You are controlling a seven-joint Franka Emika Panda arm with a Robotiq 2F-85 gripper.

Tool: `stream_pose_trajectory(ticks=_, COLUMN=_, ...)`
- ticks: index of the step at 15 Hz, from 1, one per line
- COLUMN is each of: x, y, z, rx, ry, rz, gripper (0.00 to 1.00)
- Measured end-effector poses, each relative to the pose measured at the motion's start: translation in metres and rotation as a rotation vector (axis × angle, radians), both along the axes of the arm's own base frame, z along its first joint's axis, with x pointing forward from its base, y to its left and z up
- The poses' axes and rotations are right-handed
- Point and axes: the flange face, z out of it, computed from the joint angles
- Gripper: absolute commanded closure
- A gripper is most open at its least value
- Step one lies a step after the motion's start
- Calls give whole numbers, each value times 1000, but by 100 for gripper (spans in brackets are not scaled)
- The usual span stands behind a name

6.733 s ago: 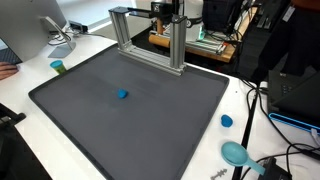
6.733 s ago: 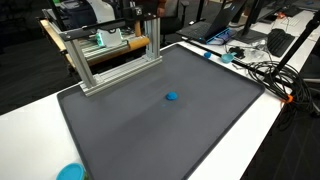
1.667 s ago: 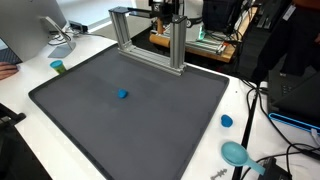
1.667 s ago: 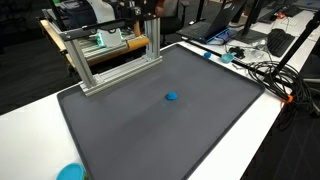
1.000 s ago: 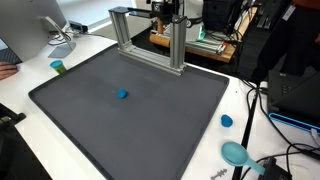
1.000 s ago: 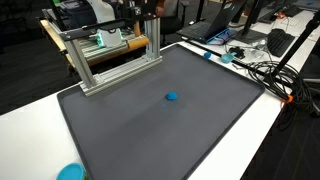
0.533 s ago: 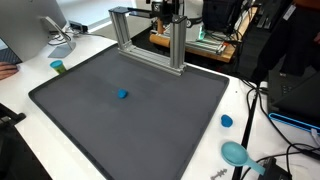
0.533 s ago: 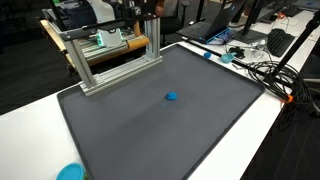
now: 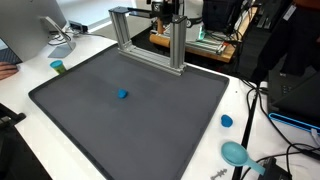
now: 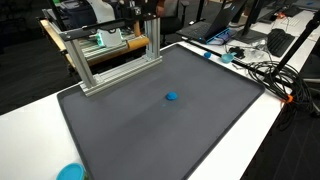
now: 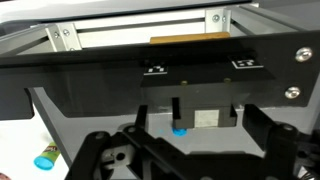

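A small blue block lies alone near the middle of a large dark grey mat. An aluminium frame stands on the mat's far edge. My gripper hangs high behind that frame, far from the block. In the wrist view my gripper shows in the lower part of the picture. Its two dark fingers stand apart, open, with nothing gripped between them. Past them I see the blue block small on the mat, and the frame crosses the top.
On the white table beside the mat are a small green cup, a blue cap and a teal scoop. A blue lid lies on the green cup. Cables and equipment crowd the table's far side.
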Motion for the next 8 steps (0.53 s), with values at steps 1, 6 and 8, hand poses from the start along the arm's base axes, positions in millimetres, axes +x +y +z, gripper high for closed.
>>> stream_pose_trajectory(ticks=1, x=0, y=2, z=0, rx=4, ry=-2, rz=5, gripper=15)
stream_pose_trajectory(ticks=6, x=0, y=9, z=1, rx=28, ry=-4, rz=12, gripper=25)
stream_pose_trajectory(ticks=8, x=-1, y=8, z=2, rx=40, ry=-9, rz=3, gripper=27)
